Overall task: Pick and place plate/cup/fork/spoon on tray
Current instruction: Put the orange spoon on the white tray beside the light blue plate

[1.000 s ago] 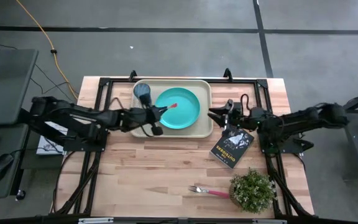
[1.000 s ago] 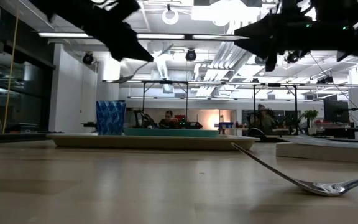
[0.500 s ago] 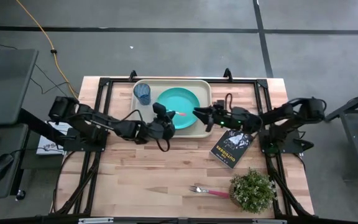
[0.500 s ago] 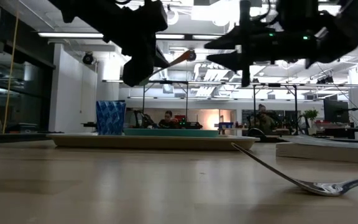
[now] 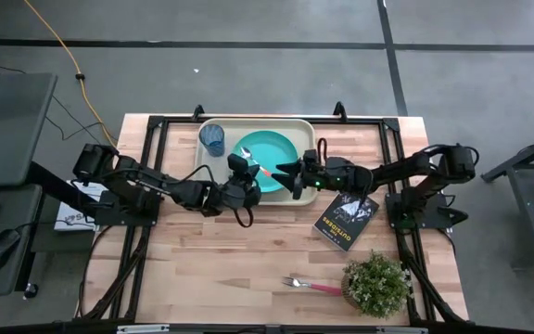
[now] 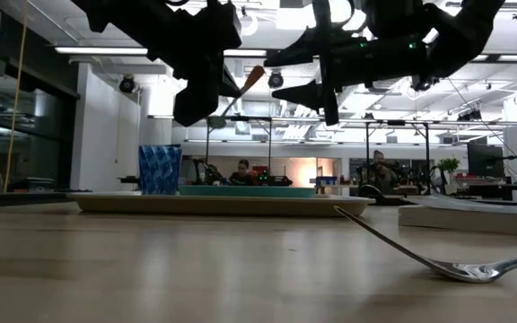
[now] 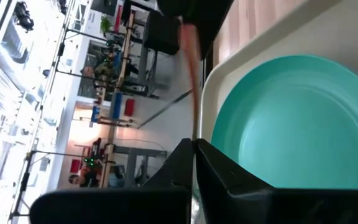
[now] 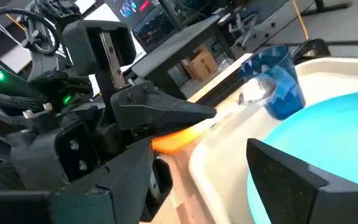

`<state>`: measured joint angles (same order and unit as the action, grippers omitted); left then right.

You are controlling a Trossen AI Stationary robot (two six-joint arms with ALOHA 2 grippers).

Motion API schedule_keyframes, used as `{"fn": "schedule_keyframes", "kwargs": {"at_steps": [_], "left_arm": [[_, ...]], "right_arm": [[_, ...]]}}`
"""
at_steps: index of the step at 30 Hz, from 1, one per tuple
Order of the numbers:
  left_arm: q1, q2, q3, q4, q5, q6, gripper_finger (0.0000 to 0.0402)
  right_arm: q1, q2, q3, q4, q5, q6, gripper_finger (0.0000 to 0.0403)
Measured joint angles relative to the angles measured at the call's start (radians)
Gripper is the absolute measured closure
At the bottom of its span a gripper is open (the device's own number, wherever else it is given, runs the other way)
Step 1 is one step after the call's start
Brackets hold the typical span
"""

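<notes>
— What have you got over the tray?

— My left gripper [image 5: 242,173] pinches the spoon [image 5: 253,163] above the round, smooth turquoise plate [image 5: 269,159], centre of the high frame. Its thin orange handle runs diagonally; the shiny silver bowl points to the upper left, the handle tip to the lower right.

— And the other arm?

— My right gripper [image 5: 288,174] hangs just beside that handle tip, fingers spread apart.

— The rest?

— The plate and the translucent blue cup [image 5: 213,139] sit in the cream, round-cornered tray [image 5: 300,128]. The fork [image 5: 310,285] lies across the wood-grain table [image 5: 239,250], lower centre, pinkish handle to the right.
</notes>
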<state>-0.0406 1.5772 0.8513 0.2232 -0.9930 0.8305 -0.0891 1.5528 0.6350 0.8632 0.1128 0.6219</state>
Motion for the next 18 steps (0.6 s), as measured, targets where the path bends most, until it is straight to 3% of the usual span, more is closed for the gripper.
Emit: {"fn": "schedule_keyframes", "kwargs": {"at_steps": [5,12,18], "left_arm": [[0.001,0.000,0.000,0.005,0.024,0.022,0.0401],[0.028,-0.001,-0.001,-0.056,0.125,-0.056,0.0401],[0.027,-0.001,0.018,-0.056,0.243,-0.124,0.0401]], "right_arm": [[0.000,0.000,-0.001,-0.014,-0.040,-0.029,0.0146],[0.000,-0.025,-0.002,-0.033,-0.207,-0.287,0.0146],[0.005,-0.038,-0.002,-0.145,-0.119,-0.606,0.0146]]}}
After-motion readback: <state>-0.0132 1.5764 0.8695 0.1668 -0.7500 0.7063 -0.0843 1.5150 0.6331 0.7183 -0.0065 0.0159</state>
